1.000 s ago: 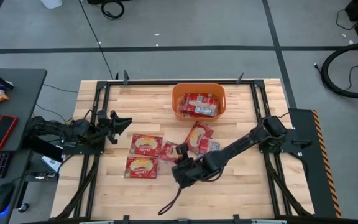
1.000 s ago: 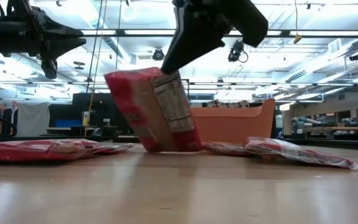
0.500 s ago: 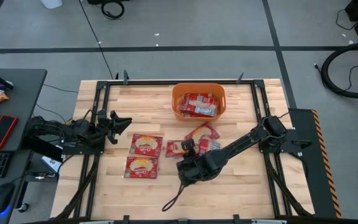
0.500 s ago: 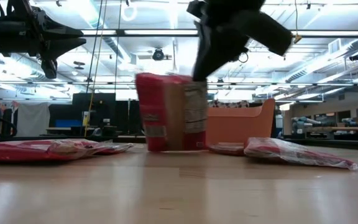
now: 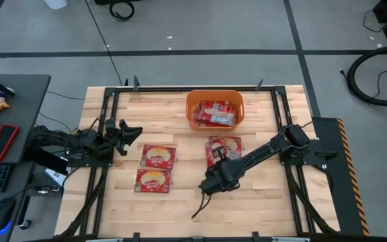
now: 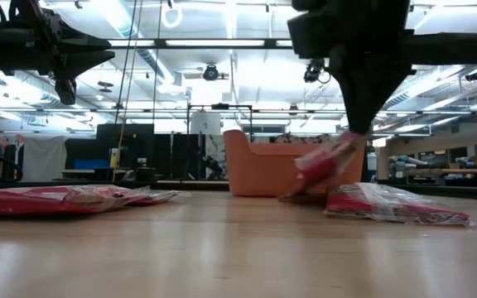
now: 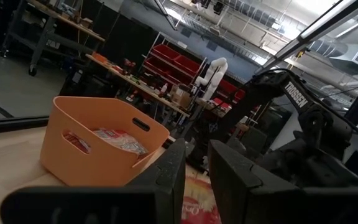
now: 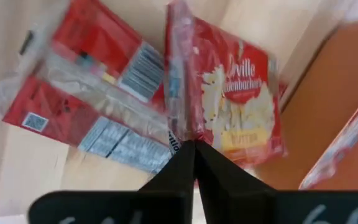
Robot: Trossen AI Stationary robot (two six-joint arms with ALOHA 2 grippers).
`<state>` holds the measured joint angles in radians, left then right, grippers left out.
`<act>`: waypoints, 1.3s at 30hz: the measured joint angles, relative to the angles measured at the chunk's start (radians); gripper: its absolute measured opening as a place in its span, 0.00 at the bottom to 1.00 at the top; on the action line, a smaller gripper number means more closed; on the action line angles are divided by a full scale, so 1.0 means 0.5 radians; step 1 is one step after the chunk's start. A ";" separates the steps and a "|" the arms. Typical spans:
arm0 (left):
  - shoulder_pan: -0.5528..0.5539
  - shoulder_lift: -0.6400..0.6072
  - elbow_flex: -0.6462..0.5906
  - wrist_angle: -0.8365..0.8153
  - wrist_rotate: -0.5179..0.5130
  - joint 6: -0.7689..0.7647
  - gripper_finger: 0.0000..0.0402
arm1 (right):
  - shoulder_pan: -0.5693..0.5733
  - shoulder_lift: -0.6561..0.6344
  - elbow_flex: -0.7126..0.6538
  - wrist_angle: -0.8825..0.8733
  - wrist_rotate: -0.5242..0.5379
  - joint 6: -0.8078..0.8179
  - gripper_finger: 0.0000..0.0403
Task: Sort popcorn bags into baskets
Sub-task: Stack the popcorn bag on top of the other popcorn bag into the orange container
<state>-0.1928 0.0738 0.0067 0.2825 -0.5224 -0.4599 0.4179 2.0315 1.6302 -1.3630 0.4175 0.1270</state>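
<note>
The orange basket (image 5: 215, 109) stands at the table's far middle with popcorn bags (image 5: 214, 113) inside. Two more bags (image 5: 158, 156) (image 5: 152, 180) lie flat left of centre. My right gripper (image 5: 220, 161) is just near of the basket, shut on a popcorn bag (image 8: 241, 106) that shows its popcorn picture. A bag with a striped back (image 8: 86, 93) lies under it, and another (image 6: 396, 203) lies beside it. My left gripper (image 5: 132, 132) hovers at the table's left, open, with nothing between its fingers (image 7: 166, 174). My right gripper pinches the popcorn bag by its sealed edge (image 8: 178, 134) between its two fingers. The fingers slant down from the table's near side. The bag (image 6: 321, 164) hangs tilted below them, its lower end on the bags lying before the basket.
The basket's near wall (image 6: 280, 165) stands just behind the held bag. Bare wood lies along the table's near edge (image 5: 180, 215). A desk with a keyboard and a red slab (image 5: 2, 142) stands left of the table.
My right gripper has gone toward the table's right edge and the basket and has tipped steeply downward. The held bag, which stood upright on its lower edge, has swung over with it and now leans tilted on the bags before the basket.
</note>
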 joint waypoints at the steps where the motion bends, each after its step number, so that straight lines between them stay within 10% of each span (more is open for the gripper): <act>1: 0.000 0.000 0.000 0.000 0.000 0.000 0.18 | -0.006 0.000 0.000 -0.021 -0.013 0.043 0.07; 25: 0.000 0.000 0.000 0.000 0.000 0.000 0.18 | 0.048 -0.002 -0.359 0.685 0.142 0.007 0.54; 32: 0.000 0.000 0.000 0.000 0.000 0.000 0.18 | 0.029 -0.002 -0.535 0.853 0.196 -0.059 0.51; 39: 0.000 0.000 0.000 0.000 0.000 0.000 0.18 | -0.008 -0.004 -0.594 0.900 0.197 -0.089 0.28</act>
<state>-0.1928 0.0738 0.0067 0.2825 -0.5224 -0.4597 0.4137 2.0296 1.3331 -0.9130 0.5159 0.0826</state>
